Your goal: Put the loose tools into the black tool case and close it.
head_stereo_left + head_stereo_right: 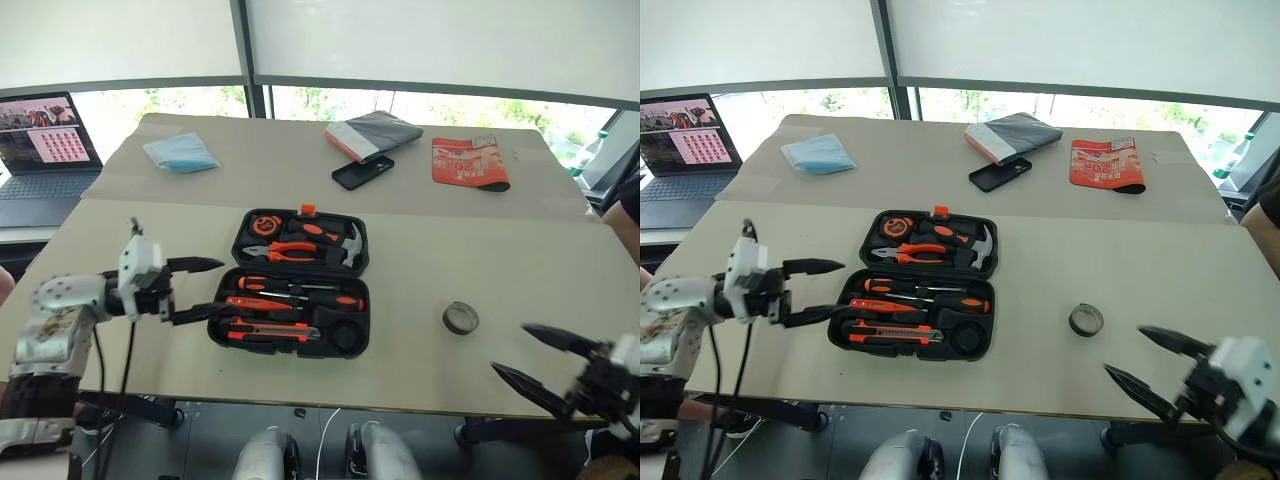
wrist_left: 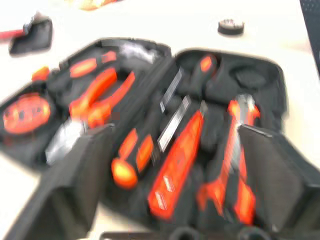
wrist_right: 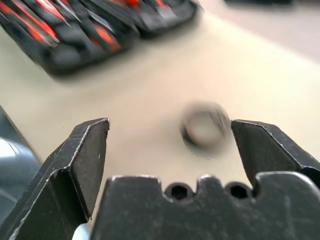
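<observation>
both fingers (image 1: 200,290) (image 1: 545,362) released; tool case (image 1: 295,282) lies open, tape roll (image 1: 460,318) outside

One tool case (image 1: 300,283), three screwdrivers (image 1: 295,292), one knife (image 1: 268,331), one tape roll (image 1: 460,318).

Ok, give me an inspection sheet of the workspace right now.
Surface: beige table, two joined tops.
Job's things: black tool case open flat; screwdrivers and utility knife slotted in; tape roll loose on the table, right of the case.
Clutter: smartphone, blue cloth, grey pouch, orange packet.
Grippers: left gripper open at the case's left edge; right gripper open, empty.
Cables: cable under the left arm.
Surroundings: laptop, windows.
</observation>
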You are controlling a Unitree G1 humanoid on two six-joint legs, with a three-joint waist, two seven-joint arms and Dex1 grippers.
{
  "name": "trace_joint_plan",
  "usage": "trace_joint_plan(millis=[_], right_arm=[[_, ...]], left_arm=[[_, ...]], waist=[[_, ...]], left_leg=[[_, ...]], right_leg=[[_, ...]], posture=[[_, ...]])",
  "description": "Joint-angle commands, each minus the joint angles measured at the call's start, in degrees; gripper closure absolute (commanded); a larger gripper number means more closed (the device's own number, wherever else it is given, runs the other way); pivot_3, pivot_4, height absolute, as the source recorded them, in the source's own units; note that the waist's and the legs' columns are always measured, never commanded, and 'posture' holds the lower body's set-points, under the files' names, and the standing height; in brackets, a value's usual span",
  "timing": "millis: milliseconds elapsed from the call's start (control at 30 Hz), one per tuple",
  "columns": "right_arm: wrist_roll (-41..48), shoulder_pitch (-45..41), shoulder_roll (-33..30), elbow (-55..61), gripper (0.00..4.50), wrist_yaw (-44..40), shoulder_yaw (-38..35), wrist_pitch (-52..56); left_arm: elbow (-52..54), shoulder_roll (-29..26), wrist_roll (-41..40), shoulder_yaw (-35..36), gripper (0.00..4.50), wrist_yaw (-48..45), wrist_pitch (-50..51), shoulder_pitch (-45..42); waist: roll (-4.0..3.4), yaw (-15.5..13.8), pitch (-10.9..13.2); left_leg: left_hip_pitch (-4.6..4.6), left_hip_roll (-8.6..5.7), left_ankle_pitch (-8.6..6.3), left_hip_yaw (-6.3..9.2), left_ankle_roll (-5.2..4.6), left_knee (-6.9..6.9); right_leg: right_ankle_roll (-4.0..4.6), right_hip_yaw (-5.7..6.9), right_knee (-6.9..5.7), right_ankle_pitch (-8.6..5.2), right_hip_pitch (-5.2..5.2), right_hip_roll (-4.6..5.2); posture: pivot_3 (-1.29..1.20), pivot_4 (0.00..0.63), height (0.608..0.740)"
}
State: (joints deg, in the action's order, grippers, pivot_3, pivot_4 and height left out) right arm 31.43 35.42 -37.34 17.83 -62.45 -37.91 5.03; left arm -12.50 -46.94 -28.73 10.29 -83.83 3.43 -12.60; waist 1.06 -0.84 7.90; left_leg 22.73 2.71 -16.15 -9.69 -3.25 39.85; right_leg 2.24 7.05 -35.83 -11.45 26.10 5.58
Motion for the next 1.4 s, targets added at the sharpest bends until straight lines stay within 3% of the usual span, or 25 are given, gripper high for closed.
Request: trace_joint_plan(millis=[33,200,300,500,600,800,967,1000,1067,1400], right_arm=[[-2.9,1.7,0.1,-4.0,0.0,-2.9,-2.4,-7.2],[-3.3,-2.1,-3.5,-4.4,0.0,-2.0,-2.0,-7.1],[-2.2,-3.9,-9.2,0.7,0.0,-2.3,0.8,0.5],[-2.4,-11.1,-19.9,7.5,0.0,2.8,9.5,19.6],[-5.5,-21.2,-24.3,7.6,0.0,6.0,20.1,27.3],[-9.9,-37.5,-24.6,5.1,0.0,8.5,33.6,33.5],[-12.3,-43.8,-23.9,3.8,0.0,9.8,39.8,37.8],[-12.9,-44.7,-23.8,3.4,0.53,10.4,40.5,38.6],[-14.0,-46.1,-24.0,2.3,0.96,10.6,41.9,39.4],[-13.2,-48.7,-24.2,1.8,4.45,6.7,42.6,39.7]], left_arm=[[-0.2,-0.2,-0.6,1.2,0.13,-1.9,-1.9,1.4],[8.6,2.8,-7.0,-0.1,0.13,-1.8,4.8,1.7],[14.7,6.7,-8.0,-1.4,0.13,0.5,4.3,1.6],[21.6,12.7,-7.1,-4.9,0.13,1.9,0.8,0.7],[21.5,13.6,-5.6,-8.0,0.13,-0.1,-1.4,-0.2],[19.2,14.2,-4.7,-9.3,0.13,-0.1,-2.5,-0.9],[19.0,14.0,-4.1,-9.2,0.13,0.5,-3.3,0.2],[19.1,13.9,-4.1,-9.1,0.0,0.6,-3.4,0.6],[19.2,13.9,-4.0,-8.9,0.0,0.8,-3.7,1.0],[19.4,13.4,-3.8,-8.3,0.0,1.3,-4.6,2.1]], waist=[[0.0,0.1,0.0],[-0.1,0.2,0.1],[-0.13,0.3,0.1],[-0.06,0.0,0.1],[-0.05,0.0,0.1],[0.02,0.1,0.2],[0.02,-0.1,0.2],[0.02,0.0,0.2],[0.02,0.0,0.2],[0.02,0.1,0.2]], left_leg=[[0.0,0.0,0.0,0.0,0.03,0.0],[-0.11,0.01,0.04,0.0,0.11,0.01],[-0.12,-0.02,0.05,-0.04,0.1,0.01],[-0.07,-0.01,0.39,0.04,-0.31,-0.02],[-0.06,-0.03,0.39,0.04,-0.32,0.0],[0.07,-0.09,0.41,0.06,-0.38,0.05],[0.2,-0.11,0.44,0.06,-0.35,0.04],[0.22,-0.13,0.49,0.05,-0.26,0.05],[0.25,-0.17,0.5,0.02,-0.24,0.09],[0.26,-0.15,0.3,0.06,-0.57,0.29]], right_leg=[[0.04,-0.01,0.0,-0.03,-0.01,0.0],[0.12,-0.08,-0.01,-0.07,-0.05,0.05],[0.02,-0.18,-0.03,0.0,-0.08,0.03],[-0.19,-0.13,-0.09,0.16,-0.05,-0.19],[-0.14,-0.11,-0.09,0.13,-0.05,-0.24],[-0.14,-0.08,-0.08,0.15,0.05,-0.29],[-0.15,-0.02,-0.02,0.15,0.08,-0.32],[-0.16,-0.01,-0.01,0.15,0.08,-0.3],[-0.2,-0.02,0.0,0.13,0.08,-0.26],[-0.34,-0.01,-0.06,0.17,0.06,-0.19]], posture=[[0.0,0.15,0.74],[0.0,0.15,0.74],[0.0,0.15,0.74],[0.0,0.15,0.74],[0.0,0.15,0.74],[0.0,0.15,0.74],[0.0,0.15,0.74],[0.0,0.15,0.74],[0.0,0.15,0.74],[0.0,0.15,0.74]])
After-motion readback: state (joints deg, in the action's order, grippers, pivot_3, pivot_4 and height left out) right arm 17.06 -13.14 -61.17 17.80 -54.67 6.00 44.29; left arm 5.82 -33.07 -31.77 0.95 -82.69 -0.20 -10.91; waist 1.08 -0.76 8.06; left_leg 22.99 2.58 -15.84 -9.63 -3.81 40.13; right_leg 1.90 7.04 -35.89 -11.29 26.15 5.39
